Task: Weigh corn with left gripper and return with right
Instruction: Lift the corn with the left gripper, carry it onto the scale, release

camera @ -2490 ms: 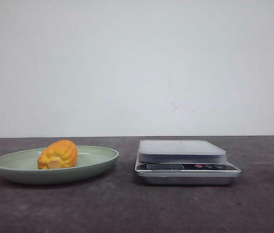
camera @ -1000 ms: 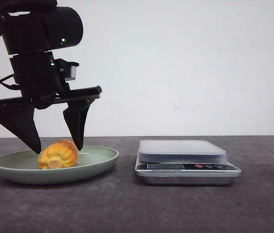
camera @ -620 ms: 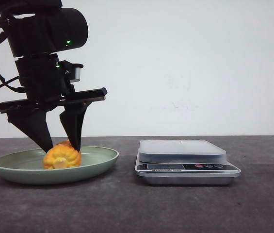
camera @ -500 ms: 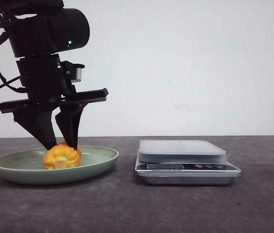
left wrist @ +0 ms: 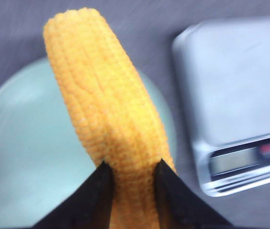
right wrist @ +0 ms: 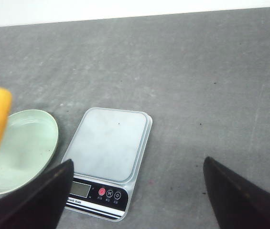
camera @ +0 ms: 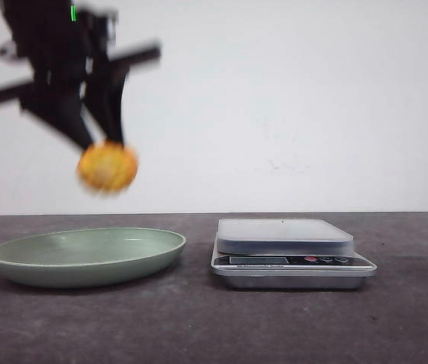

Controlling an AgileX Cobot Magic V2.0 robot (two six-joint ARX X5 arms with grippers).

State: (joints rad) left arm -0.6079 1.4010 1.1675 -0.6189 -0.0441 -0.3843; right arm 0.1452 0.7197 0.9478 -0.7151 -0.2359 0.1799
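The left gripper [camera: 101,140] was smeared by motion blur in the front view, and its wrist was cut off by the top and left edges of that picture. Its two black wedge-shaped fingers [left wrist: 92,200] were clamped on the corn [camera: 107,167], which hung in the air above the plate [camera: 85,258], well clear of it. From the front the corn showed only as a blurred orange-yellow ball, its kernels impossible to make out. The left wrist view gave it more plainly: a ribbed cob of small bumpy kernels in rows, rounded at the free end, its long axis running out away from the fingers, which pinched it around its middle. The cob ran on between the fingers and out of that picture's bottom edge.

The plate was a shallow, smooth, pale green oval at the left of the dark, grainy tabletop [camera: 274,326]. To its right, near but apart, stood a scale [camera: 289,254] with a flat, silver, rounded-square platform and a black panel with a small display and red and dark buttons.

Of the right gripper [right wrist: 139,200] only two black pointed fingers showed, standing wide apart, their bases cut off by the picture's edge.
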